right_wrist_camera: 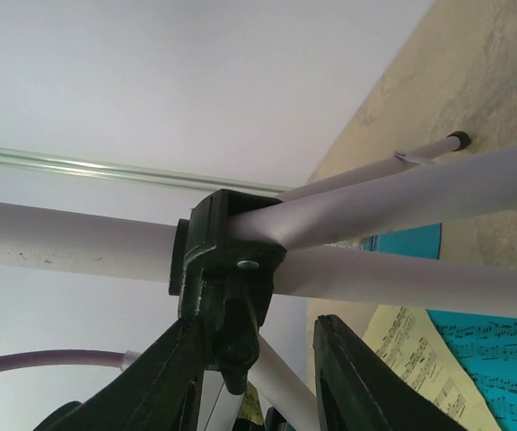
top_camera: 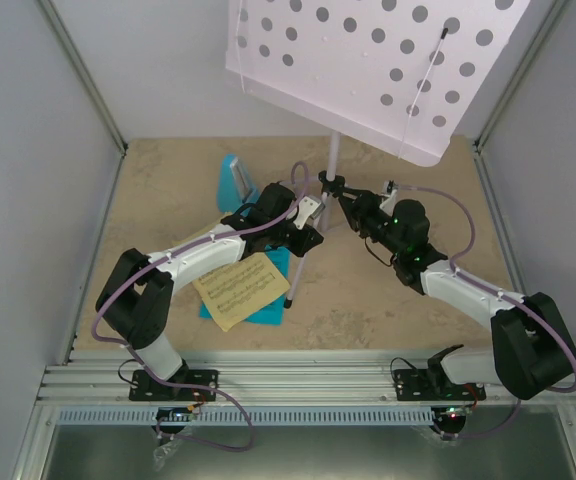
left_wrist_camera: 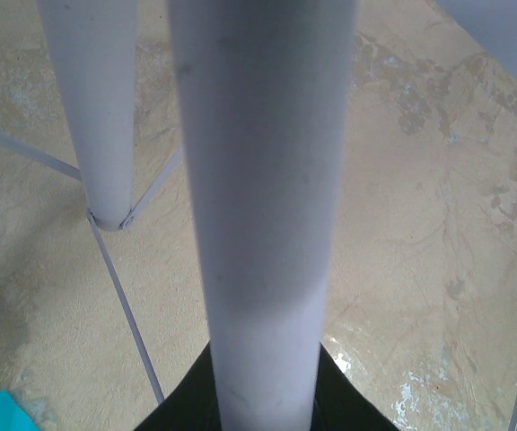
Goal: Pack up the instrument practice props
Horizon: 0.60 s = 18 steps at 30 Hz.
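Observation:
The pale lilac music stand has its round-holed desk point(top_camera: 368, 60) high at the back, and its pole point(top_camera: 333, 150) runs down to a black collar point(top_camera: 330, 182). My left gripper point(top_camera: 308, 215) is shut on one tripod leg; in its wrist view the leg point(left_wrist_camera: 258, 180) runs up between the jaws point(left_wrist_camera: 263, 395). My right gripper point(top_camera: 343, 197) is open around the collar's black knob point(right_wrist_camera: 240, 346), with a gap on the right side point(right_wrist_camera: 257, 332). A small blue metronome point(top_camera: 236, 180) stands behind the left arm. The yellow sheet point(top_camera: 236, 290) lies over the cyan sheet point(top_camera: 271, 312).
White enclosure walls close in the left, right and back. An aluminium rail point(top_camera: 298, 385) carries both arm bases at the near edge. Purple cables loop off each arm. The stand pole's lower end and thin braces point(left_wrist_camera: 124, 305) stand close to the left wrist.

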Each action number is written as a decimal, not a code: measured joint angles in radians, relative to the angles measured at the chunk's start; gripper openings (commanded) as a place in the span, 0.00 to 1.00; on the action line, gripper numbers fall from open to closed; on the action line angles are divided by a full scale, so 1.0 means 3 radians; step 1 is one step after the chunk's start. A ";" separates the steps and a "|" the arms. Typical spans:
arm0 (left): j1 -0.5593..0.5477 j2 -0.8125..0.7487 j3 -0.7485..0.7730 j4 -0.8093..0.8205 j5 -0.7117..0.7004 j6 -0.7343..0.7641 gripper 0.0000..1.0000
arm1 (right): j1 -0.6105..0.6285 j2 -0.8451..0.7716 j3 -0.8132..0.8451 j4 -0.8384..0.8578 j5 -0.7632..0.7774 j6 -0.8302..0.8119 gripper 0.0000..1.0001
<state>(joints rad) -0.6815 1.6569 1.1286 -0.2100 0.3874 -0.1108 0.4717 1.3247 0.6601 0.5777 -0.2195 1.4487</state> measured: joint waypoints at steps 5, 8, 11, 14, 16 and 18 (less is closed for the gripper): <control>0.0000 0.0000 0.0000 0.0000 0.0000 0.0000 0.00 | -0.0020 0.0000 0.0029 -0.0061 0.0000 -0.0193 0.25; 0.0000 0.0000 0.0000 0.0000 0.0000 0.0000 0.00 | -0.0023 0.0000 0.0097 -0.0112 -0.0003 -0.0464 0.17; 0.0000 0.0000 0.0000 0.0001 0.0003 -0.0001 0.00 | -0.0023 -0.0008 0.0136 -0.0187 -0.0003 -0.0819 0.10; 0.0000 0.0000 0.0000 0.0000 0.0025 0.0001 0.00 | -0.0023 -0.0048 0.0135 -0.0233 0.0003 -0.1213 0.05; -0.0004 -0.0001 0.0000 -0.0001 0.0058 0.0005 0.00 | -0.0023 -0.0100 0.0117 -0.0268 0.0018 -0.1512 0.02; -0.0015 -0.0003 0.0000 -0.0003 0.0090 0.0009 0.00 | -0.0023 -0.0155 0.0085 -0.0285 0.0028 -0.1773 0.01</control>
<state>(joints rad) -0.6861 1.6562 1.1286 -0.2108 0.4145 -0.1081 0.4648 1.2781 0.6857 0.4923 -0.2111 0.9169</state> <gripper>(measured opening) 0.134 0.127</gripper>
